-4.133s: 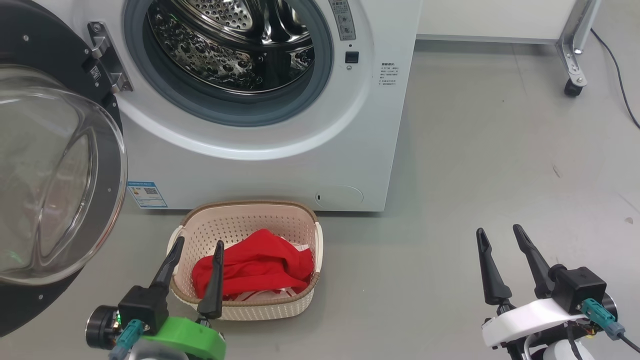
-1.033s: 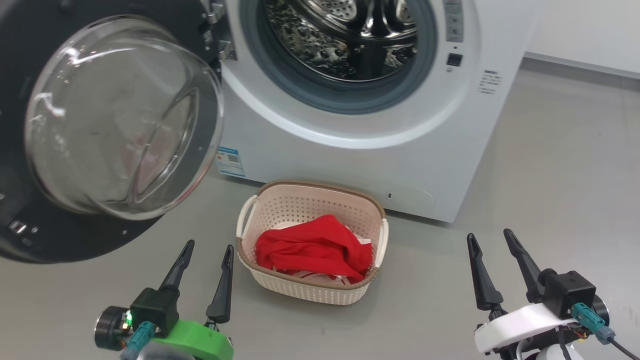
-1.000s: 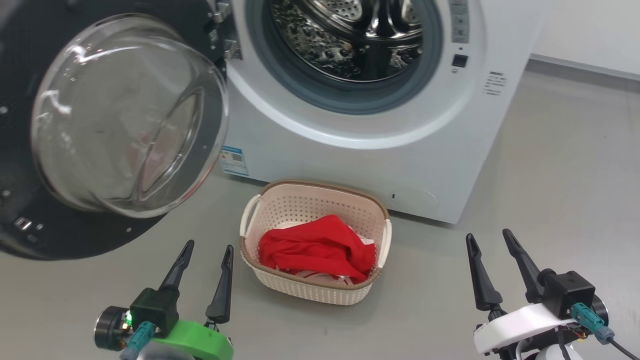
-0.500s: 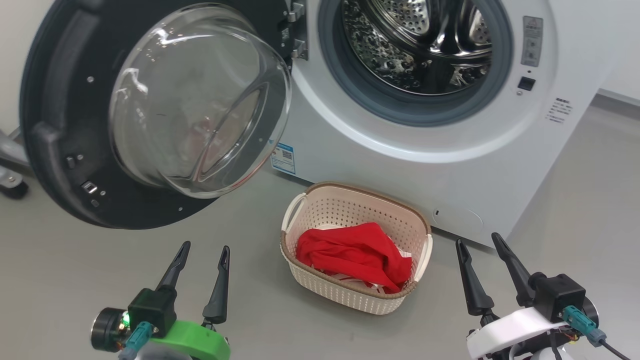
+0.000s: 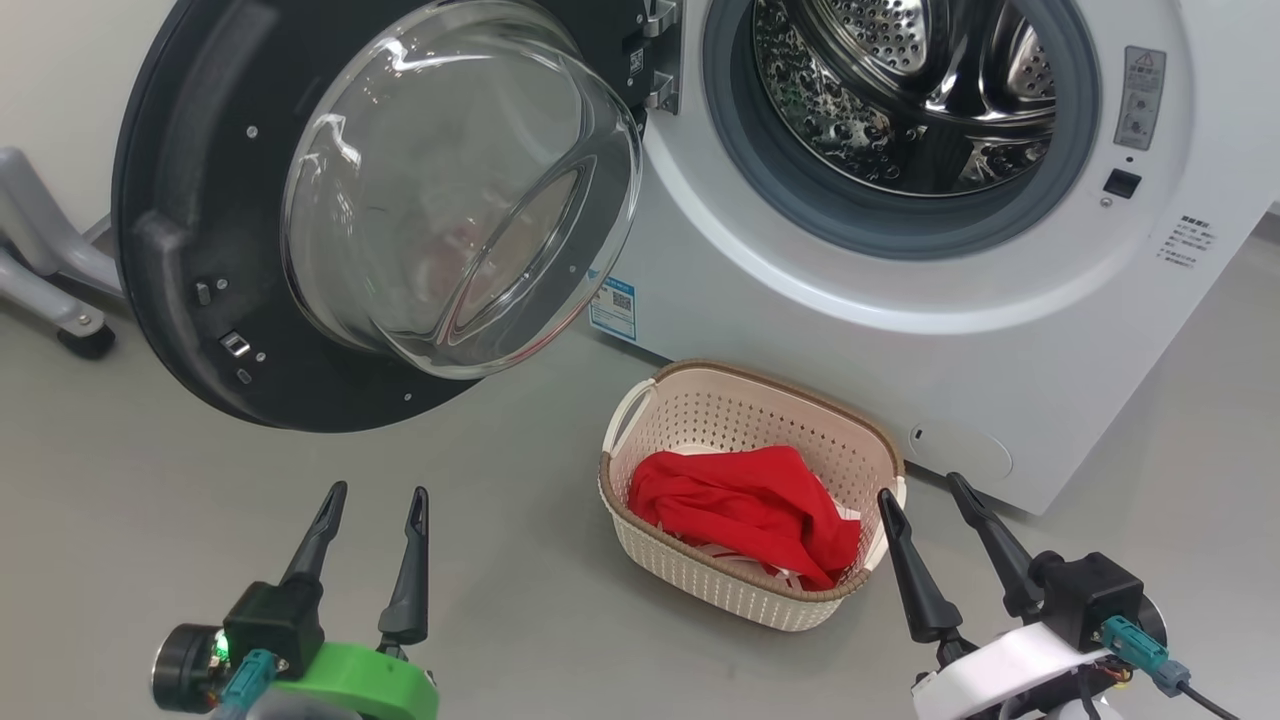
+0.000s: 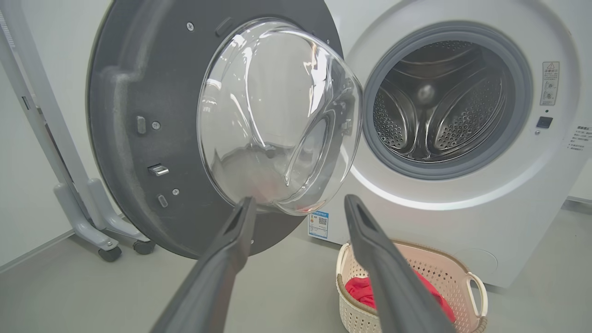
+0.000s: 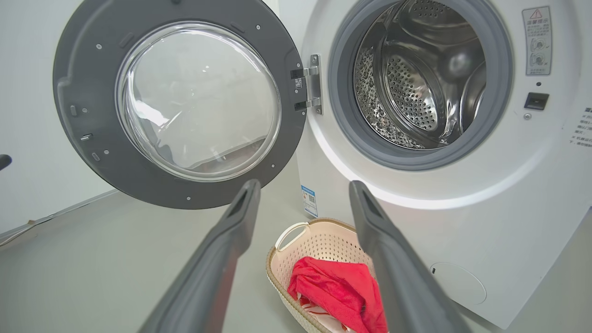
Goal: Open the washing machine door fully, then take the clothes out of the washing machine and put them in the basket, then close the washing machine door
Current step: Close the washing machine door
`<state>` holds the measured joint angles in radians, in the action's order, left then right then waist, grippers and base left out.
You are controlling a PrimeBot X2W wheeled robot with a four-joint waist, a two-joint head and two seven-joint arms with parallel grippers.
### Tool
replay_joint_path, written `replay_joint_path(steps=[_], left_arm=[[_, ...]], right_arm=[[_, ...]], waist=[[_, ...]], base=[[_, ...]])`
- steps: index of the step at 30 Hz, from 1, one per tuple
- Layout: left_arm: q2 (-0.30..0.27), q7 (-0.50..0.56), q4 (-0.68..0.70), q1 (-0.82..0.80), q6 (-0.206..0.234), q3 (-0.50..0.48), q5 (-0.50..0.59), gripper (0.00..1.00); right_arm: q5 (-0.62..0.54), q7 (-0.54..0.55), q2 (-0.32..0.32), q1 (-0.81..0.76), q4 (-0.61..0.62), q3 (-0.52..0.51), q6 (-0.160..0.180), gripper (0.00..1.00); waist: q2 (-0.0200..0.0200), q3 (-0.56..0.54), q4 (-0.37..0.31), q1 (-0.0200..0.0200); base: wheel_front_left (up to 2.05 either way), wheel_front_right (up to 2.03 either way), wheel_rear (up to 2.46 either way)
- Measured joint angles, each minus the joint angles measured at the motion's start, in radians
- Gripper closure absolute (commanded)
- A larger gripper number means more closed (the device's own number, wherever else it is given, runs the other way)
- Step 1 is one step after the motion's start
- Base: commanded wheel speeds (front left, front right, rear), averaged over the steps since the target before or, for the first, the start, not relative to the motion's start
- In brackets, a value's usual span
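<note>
Two grippers were seen with fingers spread wide and nothing held: the left gripper (image 5: 379,490) low over the floor (image 5: 150,500), the right gripper (image 5: 920,487) just beside the near right corner of the basket (image 5: 760,375). The clothes (image 5: 740,510) were found heaped inside that basket, a plain red piece on top and a little white-striped cloth showing beneath it. The drum (image 5: 900,90) of the washing machine (image 5: 800,330) looked empty as far as could be made out, so closing was judged to be the step remaining.

The washing machine door (image 5: 200,250) stood wide open, ahead of and above the left gripper and somewhat to its left, well apart from it, with its glass bowl (image 5: 460,190) bulging toward the robot. The hinge (image 5: 660,70) was set on the door's right edge, so the free edge lay farthest to that gripper's left. The left arm was judged the nearer; from the right gripper the door lay far to the left, beyond the basket. A reach behind the free edge and a sweep rightward would probably be called for.
</note>
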<state>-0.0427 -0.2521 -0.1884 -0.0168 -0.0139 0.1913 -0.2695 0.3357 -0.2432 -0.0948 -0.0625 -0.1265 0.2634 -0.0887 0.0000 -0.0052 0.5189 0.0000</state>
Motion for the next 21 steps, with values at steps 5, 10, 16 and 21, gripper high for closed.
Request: replay_joint_path(steps=[5,10,16,21], left_arm=[[0.000,0.000,0.010,0.001,0.002,-0.012,0.000,0.00],[0.000,0.000,0.017,0.003,0.009,-0.020,0.000,0.00],[0.000,0.000,0.022,0.014,0.009,-0.021,0.000,0.00],[0.000,0.000,0.025,0.017,0.009,-0.021,0.000,0.00]], right_arm=[[0.000,0.000,-0.001,0.017,-0.003,0.005,-0.002,0.00],[-0.002,0.000,-0.003,0.022,-0.010,0.013,-0.006,0.00],[-0.002,0.000,-0.003,0.031,-0.017,0.014,-0.007,0.00],[-0.002,0.000,-0.003,0.034,-0.024,0.014,-0.007,0.00]], waist=[[0.0000,0.012,0.006,0.0000],[0.0000,0.016,0.009,0.0000],[0.0000,0.020,0.010,0.0000],[0.0000,0.022,0.009,0.0000]], base=[[0.00,0.00,0.00],[0.00,0.00,0.00],[0.00,0.00,0.00],[0.00,0.00,0.00]])
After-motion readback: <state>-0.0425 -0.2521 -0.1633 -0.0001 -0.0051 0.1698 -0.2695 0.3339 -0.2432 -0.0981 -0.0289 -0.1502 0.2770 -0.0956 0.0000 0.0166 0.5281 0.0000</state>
